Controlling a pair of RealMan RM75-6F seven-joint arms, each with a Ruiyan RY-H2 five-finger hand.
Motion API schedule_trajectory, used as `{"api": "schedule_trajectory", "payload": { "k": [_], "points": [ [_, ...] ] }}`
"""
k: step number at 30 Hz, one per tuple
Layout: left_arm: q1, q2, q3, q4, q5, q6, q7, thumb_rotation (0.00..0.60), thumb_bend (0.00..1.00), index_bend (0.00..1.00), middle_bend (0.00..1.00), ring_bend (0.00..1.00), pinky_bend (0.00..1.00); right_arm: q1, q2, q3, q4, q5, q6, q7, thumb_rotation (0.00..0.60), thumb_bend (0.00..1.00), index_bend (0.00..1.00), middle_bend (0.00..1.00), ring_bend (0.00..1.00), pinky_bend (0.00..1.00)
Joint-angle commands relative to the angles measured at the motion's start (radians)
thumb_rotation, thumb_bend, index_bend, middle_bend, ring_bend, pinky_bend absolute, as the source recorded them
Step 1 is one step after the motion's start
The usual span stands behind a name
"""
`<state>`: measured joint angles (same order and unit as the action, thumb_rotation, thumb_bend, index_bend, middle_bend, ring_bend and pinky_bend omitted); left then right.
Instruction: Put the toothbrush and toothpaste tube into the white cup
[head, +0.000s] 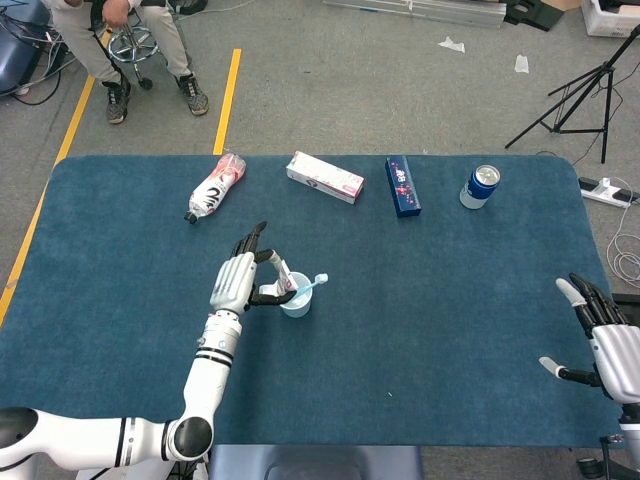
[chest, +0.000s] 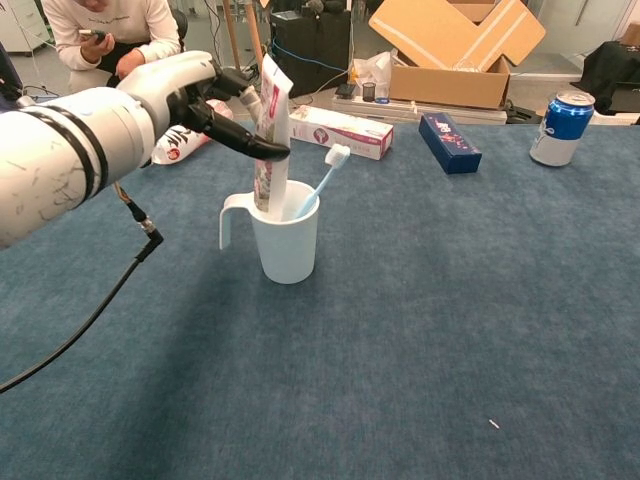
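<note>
Toothbrush (chest: 322, 180) stands in the cup (chest: 288, 243). Left hand (chest: 205, 95) pinches the toothpaste tube (chest: 268, 140), lower end inside the cup; release remains. Right hand (head: 600, 335) spread, holding nothing.

head view looks down; chest view low; both share white cup (head: 296, 303).

Left hand (chest: 205, 100) pinching; right hand (head: 600, 335) spread.

A blue cloth covers the bench (head: 420, 330). The white cup (head: 297, 303) stands on it left of centre. Seen from the cup in the head view, a plastic bottle (head: 214, 187) lies at eleven o'clock, a white carton (head: 324, 177) at twelve, a dark blue box (head: 402, 186) at one, and an upright blue can (head: 481, 186) at two.
</note>
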<state>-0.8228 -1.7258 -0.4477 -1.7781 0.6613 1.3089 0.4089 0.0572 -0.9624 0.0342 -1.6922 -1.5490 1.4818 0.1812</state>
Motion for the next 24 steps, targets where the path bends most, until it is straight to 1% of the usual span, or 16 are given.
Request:
{"api": "schedule_trajectory", "payload": {
  "k": [1,16,24],
  "points": [
    [0.001,-0.004,0.002,0.010,-0.007,-0.006,-0.004,0.600,0.43,0.61,0.01,0.00,0.00,0.000,0.000,0.000,0.000,0.000,0.001,0.001,0.600,0.00,0.00,0.00,0.00,0.15],
    [0.013,-0.021,0.022,0.061,-0.026,-0.041,-0.026,0.600,0.43,0.61,0.01,0.00,0.00,-0.002,0.001,-0.001,0.002,-0.004,0.004,0.003,0.600,0.00,0.00,0.00,0.00,0.15],
    [0.012,-0.038,0.021,0.104,-0.037,-0.067,-0.041,0.600,0.43,0.60,0.01,0.00,0.00,-0.002,0.001,-0.001,0.004,-0.002,0.003,0.004,0.600,0.00,0.00,0.00,0.00,0.15]
  ]
}}
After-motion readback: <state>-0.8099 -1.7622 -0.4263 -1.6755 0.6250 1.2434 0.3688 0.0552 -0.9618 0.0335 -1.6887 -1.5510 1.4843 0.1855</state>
